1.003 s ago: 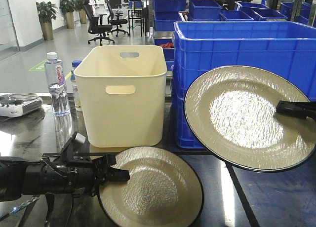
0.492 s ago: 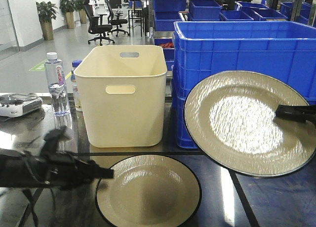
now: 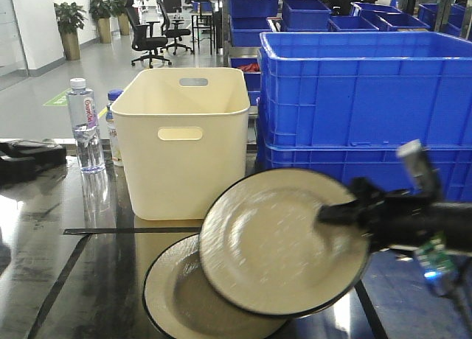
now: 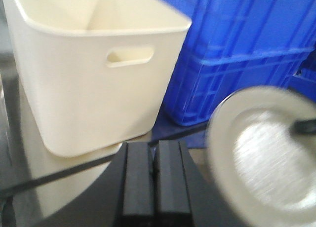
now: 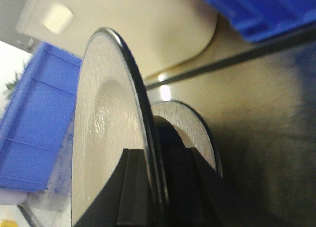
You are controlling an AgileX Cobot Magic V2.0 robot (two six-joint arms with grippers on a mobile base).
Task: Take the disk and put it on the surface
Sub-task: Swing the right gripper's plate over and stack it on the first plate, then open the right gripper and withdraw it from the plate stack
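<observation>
From the front, the right fingers (image 3: 335, 214) pinch the rim of a tilted plate (image 3: 273, 243), with a second plate (image 3: 173, 302) lying flat below them on the dark tabletop (image 3: 88, 280). The left wrist camera shows the left fingers (image 4: 140, 182) pressed together and empty, a cream bin (image 4: 89, 74) ahead. The right wrist camera shows the held plate edge-on, clamped between the fingers.

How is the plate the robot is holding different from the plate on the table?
The held plate is tilted in the air, pinched at its rim by the right gripper; the lower plate lies flat on the table. The held plate partly covers the lower plate. Both are round, cream, dark-rimmed.
</observation>
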